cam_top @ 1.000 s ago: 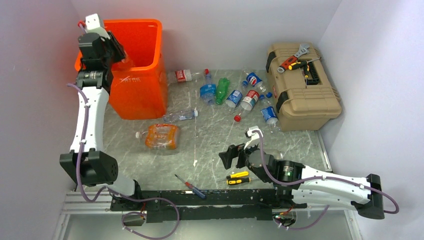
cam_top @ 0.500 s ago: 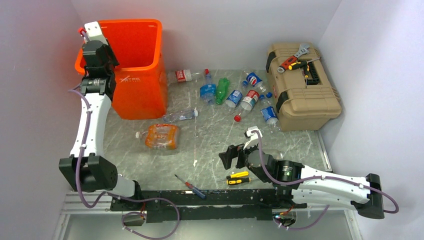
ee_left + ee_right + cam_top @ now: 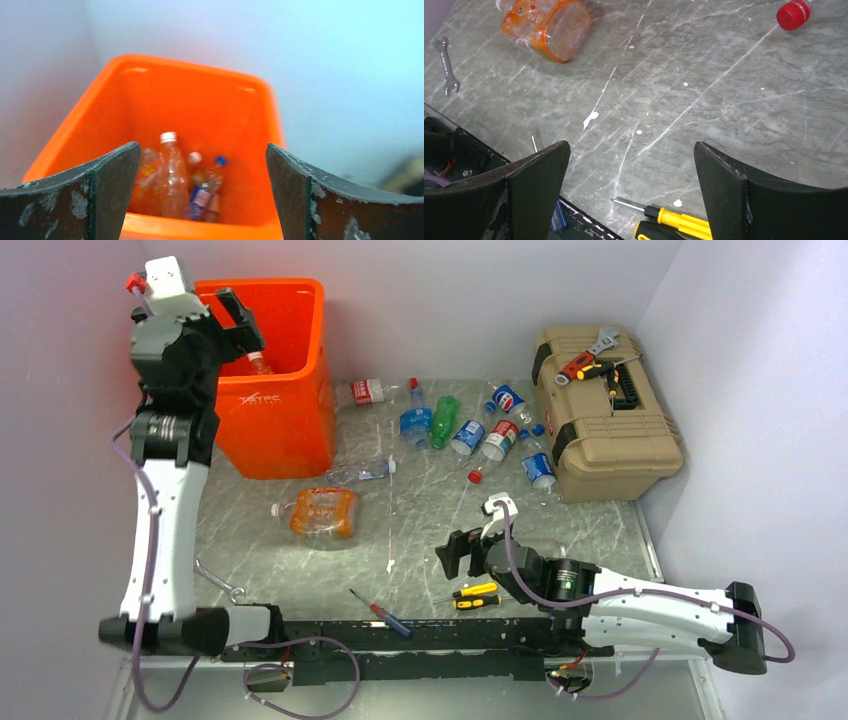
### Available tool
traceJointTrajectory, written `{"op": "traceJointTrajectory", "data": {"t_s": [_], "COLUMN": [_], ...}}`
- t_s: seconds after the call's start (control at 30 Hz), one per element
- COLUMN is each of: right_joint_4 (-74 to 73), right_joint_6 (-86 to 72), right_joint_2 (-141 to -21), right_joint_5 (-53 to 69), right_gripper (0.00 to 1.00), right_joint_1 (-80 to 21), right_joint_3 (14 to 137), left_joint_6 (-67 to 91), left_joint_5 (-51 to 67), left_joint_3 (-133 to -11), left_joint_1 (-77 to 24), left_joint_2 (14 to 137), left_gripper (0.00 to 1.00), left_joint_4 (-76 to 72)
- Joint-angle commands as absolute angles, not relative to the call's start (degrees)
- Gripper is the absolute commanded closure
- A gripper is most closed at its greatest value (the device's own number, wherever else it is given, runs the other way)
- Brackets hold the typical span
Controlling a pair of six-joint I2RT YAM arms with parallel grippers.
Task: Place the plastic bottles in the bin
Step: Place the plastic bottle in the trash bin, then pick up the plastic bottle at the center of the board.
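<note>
Plastic bottles (image 3: 172, 180) down inside the bin (image 3: 150, 90), below and ahead of the left gripper (image 3: 202, 150), held high over the bin's near rim with jaws spread wide and nothing between them. Among those bottles, one standing neck-up with a white cap, another white cap and a blue cap just to its right; exact count hard to make out, bases hidden behind the near rim, left-hand ones partly behind the left finger. Right gripper (image 3: 631, 145) low over the table (image 3: 724, 100), jaws likewise spread wide and empty. Ahead of it and to the left, orange-labelled bottle (image 3: 546, 25) on its side, top cut off by the picture edge. Further left, small wrench (image 3: 445, 65) flat on the table. Far ahead to the right, red cap (image 3: 793, 14), its bottle out of the wrist view. Just under the right gripper, yellow-handled screwdrivers (image 3: 679, 220), handles cut off at the lower edge. Well beyond the right gripper in the top view, cluster of bottles (image 3: 470, 430) lying loose beside the tan toolbox (image 3: 610, 430), tools on its lid; clear bottle (image 3: 360, 470) on its side between the cluster and the bin; red-and-blue screwdriver (image 3: 385, 615) near the arm bases
</note>
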State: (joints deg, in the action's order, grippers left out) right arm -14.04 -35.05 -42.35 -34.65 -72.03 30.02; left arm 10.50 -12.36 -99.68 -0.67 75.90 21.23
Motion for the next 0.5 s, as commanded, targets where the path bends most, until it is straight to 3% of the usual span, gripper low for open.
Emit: {"op": "traceJointTrajectory", "data": {"t_s": [0.0, 0.17, 0.33, 0.47], "right_joint_4": [-11.66, -12.94, -17.50, -17.95], "right_joint_6": [-33.63, -32.69, -35.32, -39.14], "right_joint_2": [-44.05, -48.07, -53.86, -54.04], "right_joint_5": [-36.62, -37.83, -38.05, -34.06], "right_gripper": [0.00, 0.00, 0.00, 0.02], "right_joint_1": [-71.87, -71.53, -66.32, -58.88], "right_joint_3": [33.41, 35.46, 37.99, 35.76], "left_joint_6": [15.31, 11.19, 3.88, 4.85], "left_joint_5": [2.94, 20.57, 17.42, 11.97], "left_joint_3": [-99.91, -94.06, -88.59, -75.91], "left_joint_1": [-5.24, -14.03, -27.72, -32.73], "left_joint_2": [67.09, 63.54, 64.57, 60.85], "left_gripper": [0.01, 0.01, 0.01, 0.00], "left_joint_4": [20.87, 23.21, 31.11, 26.68]}}
